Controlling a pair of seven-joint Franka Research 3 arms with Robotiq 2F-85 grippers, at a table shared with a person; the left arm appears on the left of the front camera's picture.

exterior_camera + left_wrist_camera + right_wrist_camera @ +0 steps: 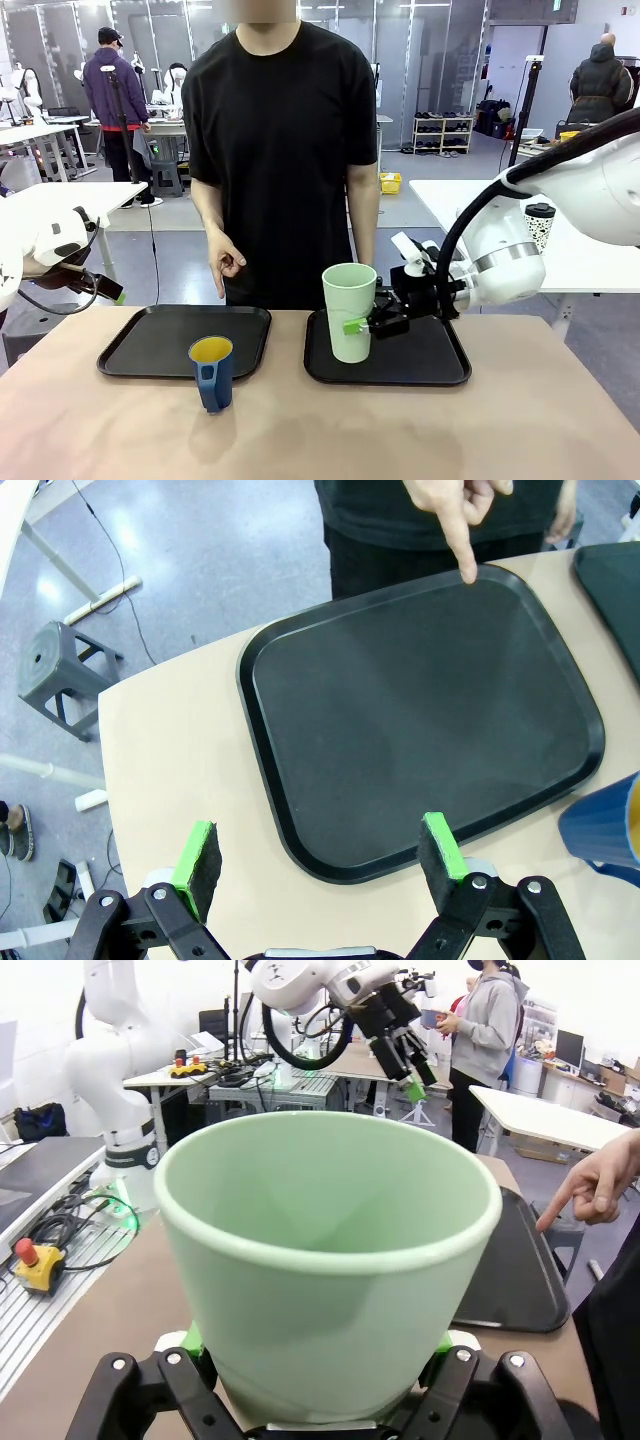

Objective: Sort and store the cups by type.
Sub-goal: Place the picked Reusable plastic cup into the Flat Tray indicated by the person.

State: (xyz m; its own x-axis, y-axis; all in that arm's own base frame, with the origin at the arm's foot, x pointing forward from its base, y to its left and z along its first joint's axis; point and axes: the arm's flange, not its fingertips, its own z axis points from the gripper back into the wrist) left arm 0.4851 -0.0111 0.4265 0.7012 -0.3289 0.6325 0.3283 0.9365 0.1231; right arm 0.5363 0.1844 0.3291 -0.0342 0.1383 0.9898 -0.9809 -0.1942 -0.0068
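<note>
Arm on the left: came in from the left edge, raised over the left end of the tabletop point(400, 430), wrist tilted down toward the trays.
Left end effector point(318, 840): open, its green-padded fingers point(197, 855) spread wide with nothing between them, hanging over the bare tabletop just off the near edge of the left tray point(420, 710).
Left tray: black, lying flat, nothing on it.
Person's hand point(228, 264): lowered from a straight arm, index finger extended downward, its tip at the far rim of the left tray; contact could not be told.
Blue mug point(212, 372): upright on the tabletop, just in front of the left tray's near edge, yellow inside showing, handle toward the robot.
Mint tumbler point(349, 310): upright at the left part of the right tray point(420, 360); whether its base rested on the tray could not be told.
Right end effector point(372, 322): clamped on the mint tumbler's lower half from the right, fingers level.
Right arm: reached in from the right, forearm sloping down to a horizontal wrist.
</note>
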